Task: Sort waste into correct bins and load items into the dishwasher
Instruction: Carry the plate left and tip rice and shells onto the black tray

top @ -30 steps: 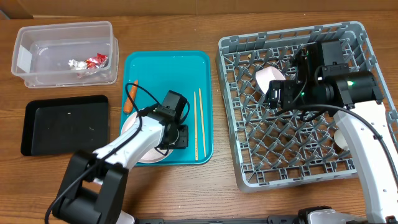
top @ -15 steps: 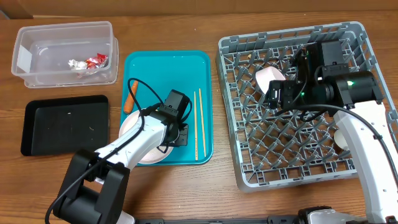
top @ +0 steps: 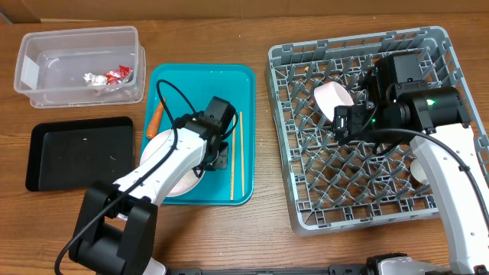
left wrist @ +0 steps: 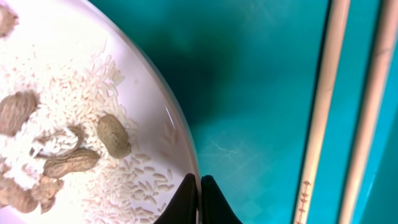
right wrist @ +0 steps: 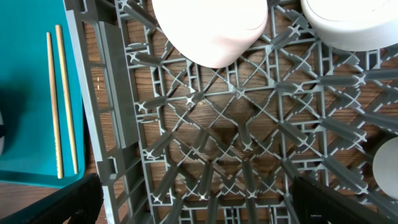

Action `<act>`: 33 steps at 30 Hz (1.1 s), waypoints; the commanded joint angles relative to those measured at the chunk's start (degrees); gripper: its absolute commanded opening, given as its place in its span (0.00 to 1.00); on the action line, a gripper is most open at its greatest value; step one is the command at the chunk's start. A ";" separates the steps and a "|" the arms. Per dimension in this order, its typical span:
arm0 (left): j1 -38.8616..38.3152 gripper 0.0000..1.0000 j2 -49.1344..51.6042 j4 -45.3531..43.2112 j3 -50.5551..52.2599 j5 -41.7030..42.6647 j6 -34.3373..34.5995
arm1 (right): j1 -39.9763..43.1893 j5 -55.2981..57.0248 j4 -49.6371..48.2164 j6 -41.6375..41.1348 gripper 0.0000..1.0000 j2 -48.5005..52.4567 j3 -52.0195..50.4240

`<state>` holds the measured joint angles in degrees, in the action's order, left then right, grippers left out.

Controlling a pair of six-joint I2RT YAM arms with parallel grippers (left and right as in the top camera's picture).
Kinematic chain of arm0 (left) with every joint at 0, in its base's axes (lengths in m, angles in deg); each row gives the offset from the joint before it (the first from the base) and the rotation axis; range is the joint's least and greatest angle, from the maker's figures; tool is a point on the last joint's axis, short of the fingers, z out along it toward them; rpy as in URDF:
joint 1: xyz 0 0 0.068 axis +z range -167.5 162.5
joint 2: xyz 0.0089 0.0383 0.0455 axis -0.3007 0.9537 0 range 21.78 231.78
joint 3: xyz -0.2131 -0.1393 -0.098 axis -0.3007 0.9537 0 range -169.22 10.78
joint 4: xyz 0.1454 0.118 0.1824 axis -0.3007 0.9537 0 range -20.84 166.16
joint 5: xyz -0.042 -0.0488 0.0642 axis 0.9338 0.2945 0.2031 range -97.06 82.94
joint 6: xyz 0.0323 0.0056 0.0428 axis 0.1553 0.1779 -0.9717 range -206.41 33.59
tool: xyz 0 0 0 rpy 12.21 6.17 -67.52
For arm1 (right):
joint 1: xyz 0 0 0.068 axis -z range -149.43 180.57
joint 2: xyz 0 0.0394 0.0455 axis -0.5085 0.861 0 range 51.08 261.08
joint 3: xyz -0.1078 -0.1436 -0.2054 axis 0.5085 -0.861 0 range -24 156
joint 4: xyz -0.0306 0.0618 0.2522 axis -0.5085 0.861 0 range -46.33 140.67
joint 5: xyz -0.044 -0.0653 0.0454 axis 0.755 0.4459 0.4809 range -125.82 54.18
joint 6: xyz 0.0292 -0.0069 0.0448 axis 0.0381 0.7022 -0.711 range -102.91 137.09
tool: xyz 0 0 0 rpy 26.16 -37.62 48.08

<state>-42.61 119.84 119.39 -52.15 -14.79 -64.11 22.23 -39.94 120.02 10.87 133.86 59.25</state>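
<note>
One plate (left wrist: 56,31), strewn with rice (left wrist: 143,180) and shells (left wrist: 114,135), is pinched at its rim by the clenched left gripper (left wrist: 199,190) over the teal tray (top: 229,84). Two chopsticks (top: 237,156) lie to its right, and one carrot (top: 157,118) at the tray's left edge. Two bowls (right wrist: 211,28) are seen in the dish rack (top: 321,183) under the spread-open right gripper (right wrist: 196,186). Wrappers (top: 107,76) lie in one clear tub (top: 46,46), far left, with one black tray (top: 80,153) nearer. Everything is carried by a wooden table (top: 229,237); of the room nothing can be told.

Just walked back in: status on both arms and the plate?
Left fingers shut on plate rim, rice and shells aboard. Right fingers open above dish rack. Chopsticks beside plate, not touching.
</note>
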 commanded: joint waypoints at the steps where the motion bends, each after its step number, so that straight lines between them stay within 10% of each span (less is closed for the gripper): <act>1: 0.39 0.04 0.59 1.81 -4.07 -1.92 0.39 | 0.13 0.66 -0.15 -0.39 1.00 -0.26 1.05; 17: 1.60 0.04 0.59 15.93 -18.47 -8.46 1.05 | 0.13 0.66 -0.57 -0.37 1.00 -0.26 1.05; 33: 28.72 0.04 0.50 16.15 -23.91 8.00 -8.94 | 0.11 0.66 -0.59 -0.37 1.00 -0.26 1.05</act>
<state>-17.86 120.28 136.60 -74.29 -12.21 -68.67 22.23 -39.83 119.67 10.85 133.86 59.25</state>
